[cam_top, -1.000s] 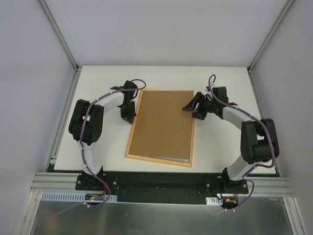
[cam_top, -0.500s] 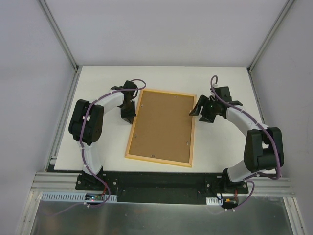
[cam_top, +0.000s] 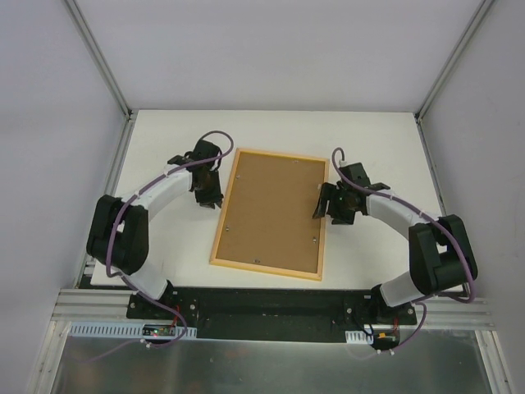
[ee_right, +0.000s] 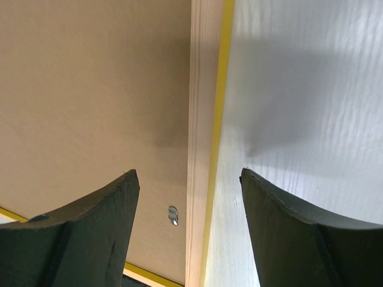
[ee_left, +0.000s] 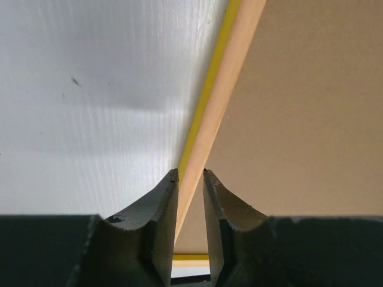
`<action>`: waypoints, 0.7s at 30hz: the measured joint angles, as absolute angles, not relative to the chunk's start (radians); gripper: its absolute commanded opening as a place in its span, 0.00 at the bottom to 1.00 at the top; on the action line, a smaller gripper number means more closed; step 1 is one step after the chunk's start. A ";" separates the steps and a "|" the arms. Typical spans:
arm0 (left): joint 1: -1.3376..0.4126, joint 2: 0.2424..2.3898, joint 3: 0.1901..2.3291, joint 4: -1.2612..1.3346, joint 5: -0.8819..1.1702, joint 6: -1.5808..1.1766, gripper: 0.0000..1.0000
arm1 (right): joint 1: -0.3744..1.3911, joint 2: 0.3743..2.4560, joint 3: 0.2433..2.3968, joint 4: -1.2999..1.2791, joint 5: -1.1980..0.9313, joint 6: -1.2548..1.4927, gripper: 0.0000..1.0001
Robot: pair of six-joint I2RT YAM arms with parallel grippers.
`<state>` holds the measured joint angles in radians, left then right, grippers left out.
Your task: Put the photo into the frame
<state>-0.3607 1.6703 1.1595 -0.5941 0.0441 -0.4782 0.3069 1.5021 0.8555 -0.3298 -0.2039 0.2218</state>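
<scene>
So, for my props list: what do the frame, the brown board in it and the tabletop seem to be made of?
Frame: pale bare wood, grain lines visible, with a yellow painted edge. Brown board: probably fibreboard, matte and uniform, no grain. Tabletop: white, faintly streaked, slight sheen; perhaps laminate or painted board.

One frame (cam_top: 264, 268) is lying on the worktop (cam_top: 369, 131), and one brown backing board (cam_top: 272, 209) is sitting inside the frame. Two pincers are flanking the frame: the left pincer (cam_top: 215, 199) beside one long side, the right pincer (cam_top: 321, 205) beside the other.
</scene>
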 measured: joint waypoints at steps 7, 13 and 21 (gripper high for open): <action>-0.390 1.530 0.975 -0.495 0.039 -0.559 0.33 | 0.413 1.460 0.765 -0.329 -0.133 0.224 0.71; -0.413 1.504 0.866 -0.443 0.041 -0.594 0.34 | 0.479 1.429 0.730 -0.306 -0.088 0.235 0.71; -0.427 1.499 0.823 -0.368 0.042 -0.619 0.31 | 0.504 1.426 0.727 -0.303 -0.056 0.242 0.68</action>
